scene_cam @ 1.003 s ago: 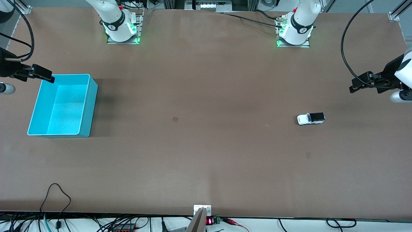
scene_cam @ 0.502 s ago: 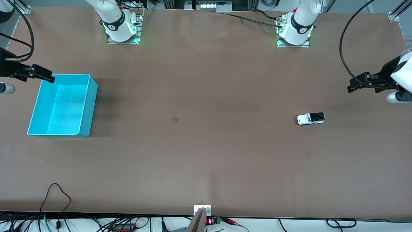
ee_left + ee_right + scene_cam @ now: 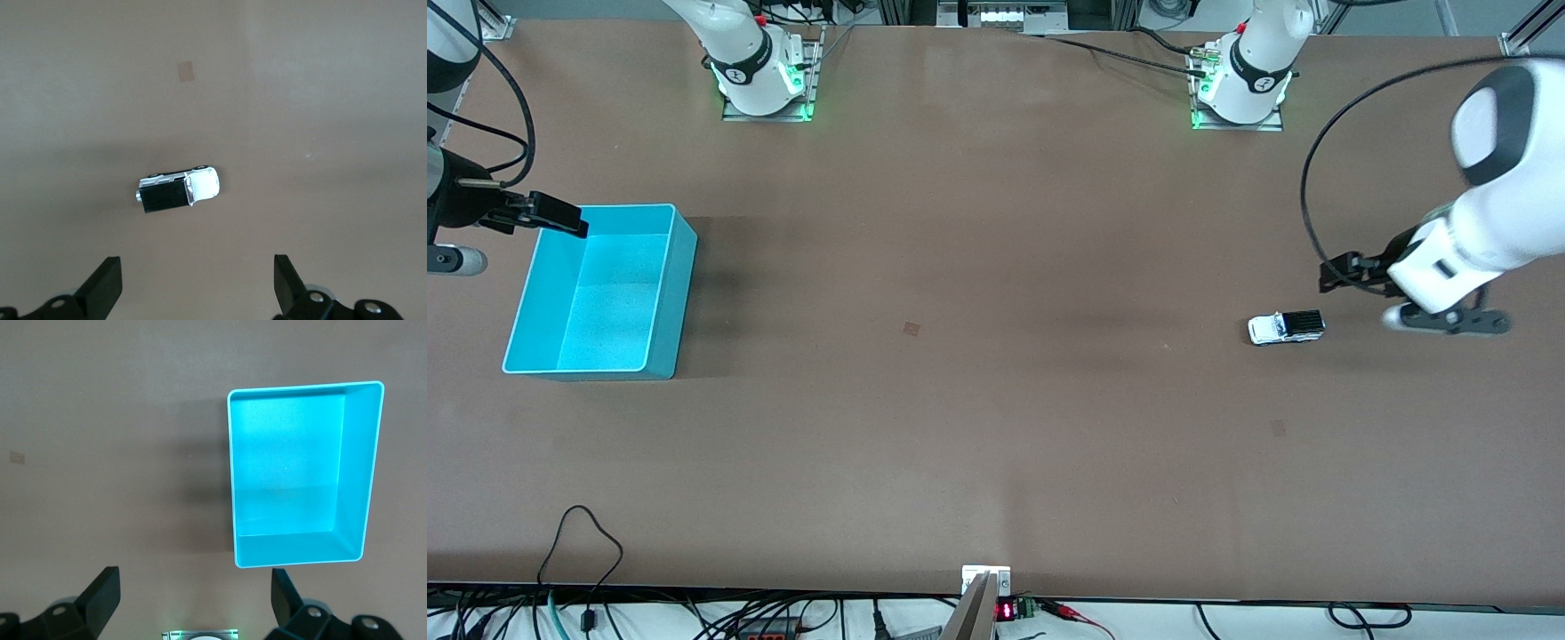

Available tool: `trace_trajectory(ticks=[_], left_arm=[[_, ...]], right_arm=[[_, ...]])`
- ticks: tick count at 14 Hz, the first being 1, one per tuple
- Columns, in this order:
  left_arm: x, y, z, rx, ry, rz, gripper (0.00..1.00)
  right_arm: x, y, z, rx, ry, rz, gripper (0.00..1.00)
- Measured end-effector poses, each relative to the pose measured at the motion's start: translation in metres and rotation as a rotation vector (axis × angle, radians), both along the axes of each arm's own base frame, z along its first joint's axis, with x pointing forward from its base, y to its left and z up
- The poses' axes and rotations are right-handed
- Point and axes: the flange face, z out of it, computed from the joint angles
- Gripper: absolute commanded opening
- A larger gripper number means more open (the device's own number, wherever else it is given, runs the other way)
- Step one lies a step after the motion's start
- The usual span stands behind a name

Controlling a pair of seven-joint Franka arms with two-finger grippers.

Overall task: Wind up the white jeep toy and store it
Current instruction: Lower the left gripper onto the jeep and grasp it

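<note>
Hovering left gripper wide, empty

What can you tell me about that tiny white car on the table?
The small boxy white toy jeep has a white hood, a black roof and rear section, and dark wheels; it looks like plastic. It stands upright on its wheels on the brown table, toward the left arm's end, hood pointing toward the right arm's end. Nothing touches it; the open left gripper hovers close by.

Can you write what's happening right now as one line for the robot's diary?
stage: reaching | white jeep toy: on table, untouched | left gripper: open, beside jeep | right gripper: open, over turquoise bin rim, waiting | bin: empty
</note>
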Motion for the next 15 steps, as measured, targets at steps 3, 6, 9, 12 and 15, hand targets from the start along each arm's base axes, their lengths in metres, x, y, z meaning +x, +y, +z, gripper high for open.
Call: trace_trajectory(ticks=[3, 6, 9, 12, 15], left_arm=[[-0.005, 0.007, -0.06, 0.006, 0.03, -0.135, 1.0], [-0.015, 0.018, -0.106, -0.025, 0.09, -0.274, 1.0], [-0.016, 0.031, -0.132, -0.043, 0.12, -0.46, 1.0], [-0.013, 0.04, -0.154, -0.043, 0.129, -0.724, 1.0], [-0.009, 0.04, -0.182, -0.076, 0.12, -0.983, 1.0]], right_arm=[[0.002, 0.0, -0.006, 0.001, 0.01, 0.0, 1.0], [0.006, -0.002, -0.019, 0.002, 0.035, -0.003, 1.0], [0.011, -0.007, -0.033, 0.004, 0.058, -0.01, 1.0], [0.011, -0.007, -0.034, 0.005, 0.064, -0.01, 1.0], [0.011, -0.006, -0.037, 0.006, 0.074, -0.008, 1.0]])
